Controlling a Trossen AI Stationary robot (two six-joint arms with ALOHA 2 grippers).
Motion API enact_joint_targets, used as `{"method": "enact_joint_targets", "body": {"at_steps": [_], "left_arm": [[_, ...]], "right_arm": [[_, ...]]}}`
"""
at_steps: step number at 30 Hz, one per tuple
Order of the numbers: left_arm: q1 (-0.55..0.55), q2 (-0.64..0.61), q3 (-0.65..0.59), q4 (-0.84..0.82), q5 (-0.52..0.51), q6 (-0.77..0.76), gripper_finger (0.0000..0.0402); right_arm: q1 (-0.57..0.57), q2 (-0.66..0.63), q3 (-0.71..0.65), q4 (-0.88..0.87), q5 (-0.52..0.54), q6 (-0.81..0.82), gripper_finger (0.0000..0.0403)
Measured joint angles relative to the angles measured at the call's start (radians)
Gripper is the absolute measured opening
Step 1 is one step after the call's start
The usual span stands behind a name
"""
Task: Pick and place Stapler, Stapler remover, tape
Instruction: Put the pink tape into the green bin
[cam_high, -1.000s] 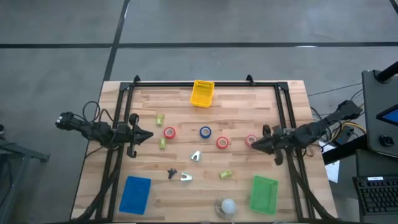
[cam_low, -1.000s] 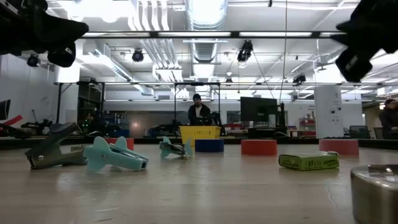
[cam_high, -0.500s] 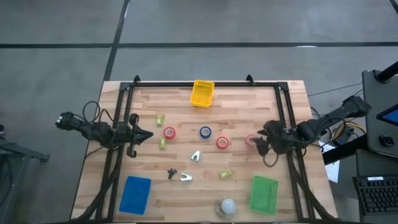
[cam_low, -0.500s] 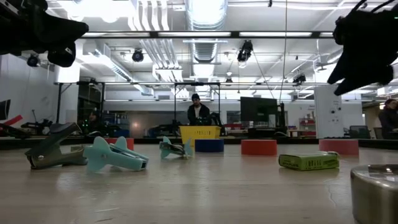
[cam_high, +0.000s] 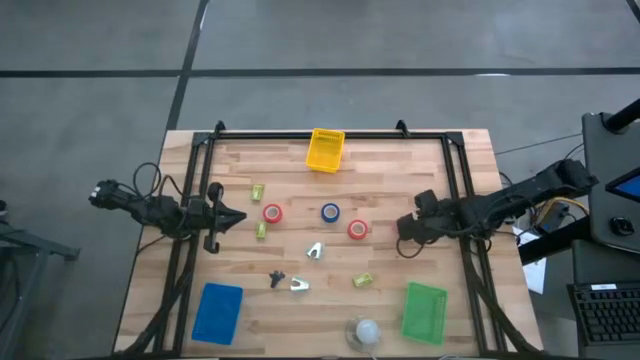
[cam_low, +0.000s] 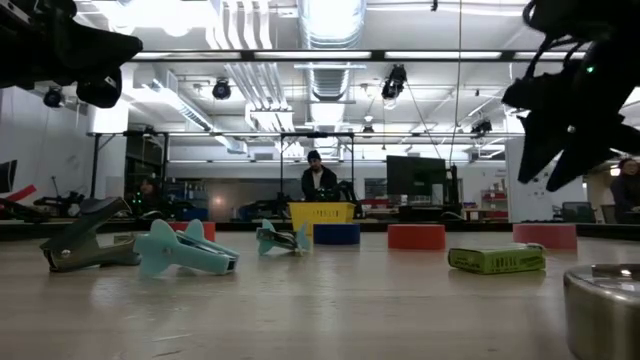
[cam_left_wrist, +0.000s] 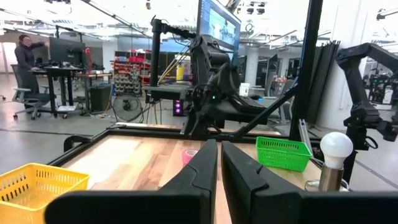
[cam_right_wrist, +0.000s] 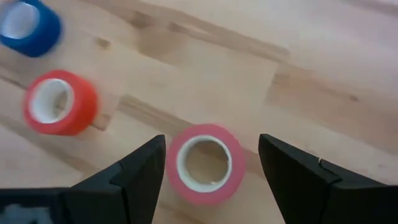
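Note:
My right gripper is open and points down over the pinkish tape roll, which lies flat on the table. One finger stands on each side of the roll, and neither touches it. In the high view the gripper hides that roll. Two red tape rolls and a blue one lie mid-table. Yellow-green boxes and staple removers lie around them. My left gripper waits shut at the left, above the table.
A yellow tray stands at the far edge. A blue tray is at the near left and a green tray at the near right. A white bulb on a metal base stands near the front edge. People show in the room behind.
My right gripper has opened, tipped its fingers downward and come down over the pinkish tape roll, shifting slightly toward the table's far edge. The roll has stayed where it was.

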Motion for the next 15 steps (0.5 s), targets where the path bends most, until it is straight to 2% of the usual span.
{"method": "enact_joint_targets", "body": {"at_steps": [15], "left_arm": [[0.0, 0.0, 0.0, -0.001, 0.0, 0.0, 0.0026]], "right_arm": [[-0.026, 0.268, 0.022, 0.008, -0.098, 0.139, 0.0223]]}}
